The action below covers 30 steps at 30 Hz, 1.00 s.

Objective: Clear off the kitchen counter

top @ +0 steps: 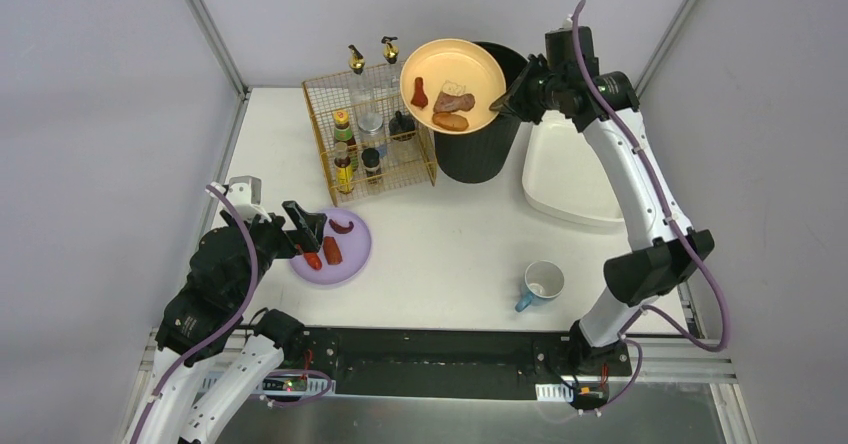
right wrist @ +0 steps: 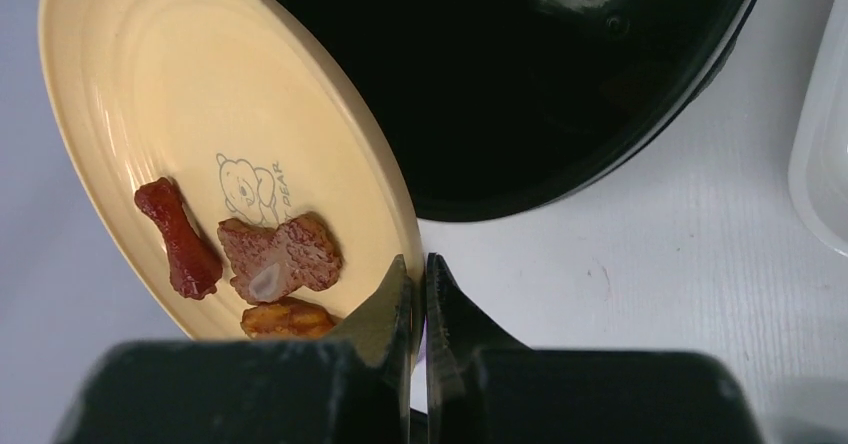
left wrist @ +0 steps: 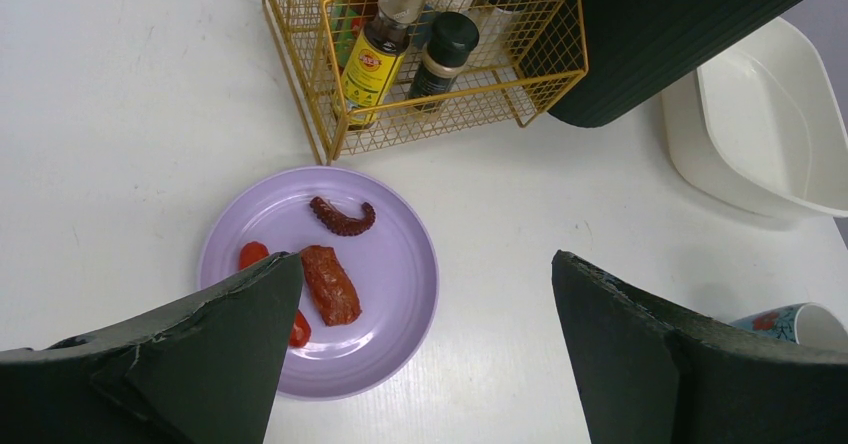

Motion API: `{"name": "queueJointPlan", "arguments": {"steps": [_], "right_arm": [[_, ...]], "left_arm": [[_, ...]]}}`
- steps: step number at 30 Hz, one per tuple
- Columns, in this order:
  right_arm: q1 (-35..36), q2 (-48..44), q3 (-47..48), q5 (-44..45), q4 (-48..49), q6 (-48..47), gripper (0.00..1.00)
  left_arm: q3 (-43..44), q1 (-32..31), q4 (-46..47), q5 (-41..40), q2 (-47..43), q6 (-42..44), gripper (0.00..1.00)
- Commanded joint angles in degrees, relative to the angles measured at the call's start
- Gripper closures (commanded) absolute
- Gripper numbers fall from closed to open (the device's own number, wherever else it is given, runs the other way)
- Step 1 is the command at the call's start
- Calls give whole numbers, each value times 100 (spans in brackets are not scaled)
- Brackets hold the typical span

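- The kitchen counter (top: pixel 450 244) lies flat beneath the black bin (top: pixel 480 149). Its long axis seems to run left to right, parallel to the black rail (top: pixel 440 349) along its front edge.
- The right gripper (right wrist: pixel 420 269) is clamped on the rim of the yellow plate (top: pixel 450 64), which is tilted over the bin's left rim.
- The left gripper (left wrist: pixel 425 259) is spread wide and holds nothing. It hovers above the purple plate (top: pixel 355 254), well to the front-left of the bin.

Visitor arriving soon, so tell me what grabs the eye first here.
The right gripper pinches the rim of a tilted yellow plate, three food pieces on it, at the mouth of the black bin at the far side. Near the left, the left gripper hangs open above a purple plate of food scraps.
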Motion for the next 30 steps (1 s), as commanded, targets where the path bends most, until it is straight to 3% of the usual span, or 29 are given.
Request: {"name": "queueJointPlan", "arguments": {"steps": [1,12,20,30], "right_arm": [[-207,337,896,-92,23,307,100],[-852,1438,2133,292,-90,620,100],[-975,1599,2045,734,405,454,100],[-980,1435,1522,1585,1044,-414,100]], "left_arm": [[-35,72,87,110,67,9,0],[-22,146,99,274,213,-19,0],[-21,169,95,303,268,-19,0],[-16,192,91,331,320,-19,0]]}}
